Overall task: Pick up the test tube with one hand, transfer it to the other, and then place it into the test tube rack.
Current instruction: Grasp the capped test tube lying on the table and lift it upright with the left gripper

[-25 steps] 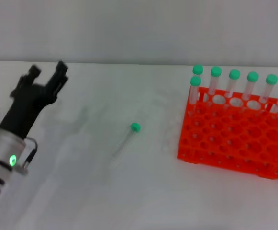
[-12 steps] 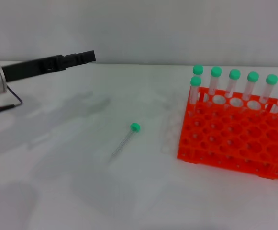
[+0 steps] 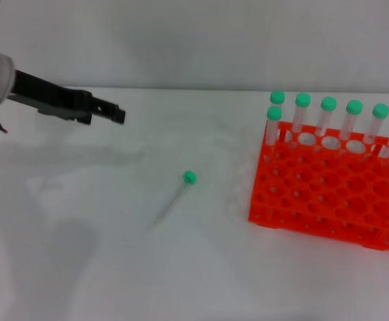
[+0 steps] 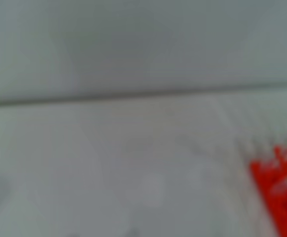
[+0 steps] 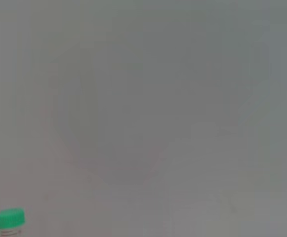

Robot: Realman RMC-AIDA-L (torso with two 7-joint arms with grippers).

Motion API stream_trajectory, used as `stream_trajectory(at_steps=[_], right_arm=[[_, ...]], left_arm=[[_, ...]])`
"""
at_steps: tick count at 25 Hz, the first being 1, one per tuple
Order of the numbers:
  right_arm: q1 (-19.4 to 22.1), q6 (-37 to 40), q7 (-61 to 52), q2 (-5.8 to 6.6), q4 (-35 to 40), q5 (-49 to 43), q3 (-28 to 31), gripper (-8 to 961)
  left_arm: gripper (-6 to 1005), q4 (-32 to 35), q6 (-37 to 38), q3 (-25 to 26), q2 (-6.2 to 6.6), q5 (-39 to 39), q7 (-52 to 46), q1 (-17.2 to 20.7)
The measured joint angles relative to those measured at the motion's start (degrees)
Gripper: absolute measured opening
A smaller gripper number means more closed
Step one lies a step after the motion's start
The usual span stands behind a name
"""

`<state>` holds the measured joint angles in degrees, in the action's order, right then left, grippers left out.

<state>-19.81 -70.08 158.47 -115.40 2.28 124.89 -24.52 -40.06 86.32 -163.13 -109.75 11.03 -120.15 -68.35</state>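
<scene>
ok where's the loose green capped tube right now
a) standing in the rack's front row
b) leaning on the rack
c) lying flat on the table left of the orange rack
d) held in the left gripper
c: the test tube lies alone on the table, left of the test tube rack, with the left gripper off to its left and apart from it.

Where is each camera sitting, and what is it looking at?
Head view: sits up on the robot's head, looking forward and down at the white table, the lying test tube and the orange test tube rack; the left gripper and arm show.
Left wrist view: on the left arm, facing across the table toward the rack's corner; no gripper shows.
Right wrist view: on the right arm, facing a plain surface, one green cap at the edge; no gripper shows.
Shared: head and left wrist both see the rack.
</scene>
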Motion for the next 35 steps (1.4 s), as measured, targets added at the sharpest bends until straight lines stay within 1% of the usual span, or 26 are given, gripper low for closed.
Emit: stream_trajectory(at_steps=[1, 3, 5, 6, 9, 10, 11, 14, 16, 19, 24, 35], right_arm=[[-0.05, 0.0, 0.0, 0.0, 0.0, 0.0, 0.0, 860], [-0.22, -0.03, 0.0, 0.0, 0.0, 0.0, -0.01, 860], [-0.33, -0.04, 0.0, -0.03, 0.0, 0.0, 0.0, 860], [-0.37, -0.06, 0.0, -0.06, 0.0, 0.0, -0.01, 860], [-0.44, -0.06, 0.0, -0.1, 0.0, 0.0, 0.0, 860], [-0.45, -0.06, 0.0, -0.1, -0.02, 0.0, 0.0, 860], [-0.41, -0.06, 0.0, -0.1, -0.04, 0.0, 0.0, 860], [-0.04, -0.15, 0.0, -0.12, -0.07, 0.0, 0.0, 860], [0.13, -0.2, 0.0, -0.15, -0.05, 0.01, 0.0, 860], [0.28, -0.28, 0.0, -0.15, -0.03, 0.0, 0.0, 860], [0.4, -0.58, 0.0, -0.12, 0.0, 0.0, 0.08, 860], [0.23, -0.59, 0.0, 0.0, 0.0, 0.01, 0.09, 860]], left_arm=[[866, 0.1, -0.11, 0.01, -0.21, 2.88, -0.97, -1.42], [865, 0.48, -0.61, 0.0, -1.47, 8.88, -2.59, -4.41], [864, 0.58, -1.53, 0.01, -3.3, 13.94, -3.83, -7.14], [863, 0.53, -2.67, 0.01, -4.58, 16.91, -5.0, -8.72], [861, 0.74, -5.88, 0.02, -7.71, 23.18, -8.03, -12.11], [860, 1.35, -6.78, 0.02, -8.48, 24.85, -8.92, -12.87], [860, 3.17, -7.76, 0.01, -8.85, 26.51, -10.07, -13.4], [858, 10.26, -10.96, 0.01, -9.0, 29.65, -13.05, -13.76], [856, 13.69, -13.29, 0.02, -8.99, 30.67, -14.06, -13.62], [854, 16.25, -15.24, 0.06, -9.08, 32.43, -16.21, -13.55], [851, 18.92, -16.31, 0.09, -9.12, 36.06, -20.01, -13.56], [844, 24.98, -21.32, 0.1, -9.24, 40.81, -26.97, -13.45]])
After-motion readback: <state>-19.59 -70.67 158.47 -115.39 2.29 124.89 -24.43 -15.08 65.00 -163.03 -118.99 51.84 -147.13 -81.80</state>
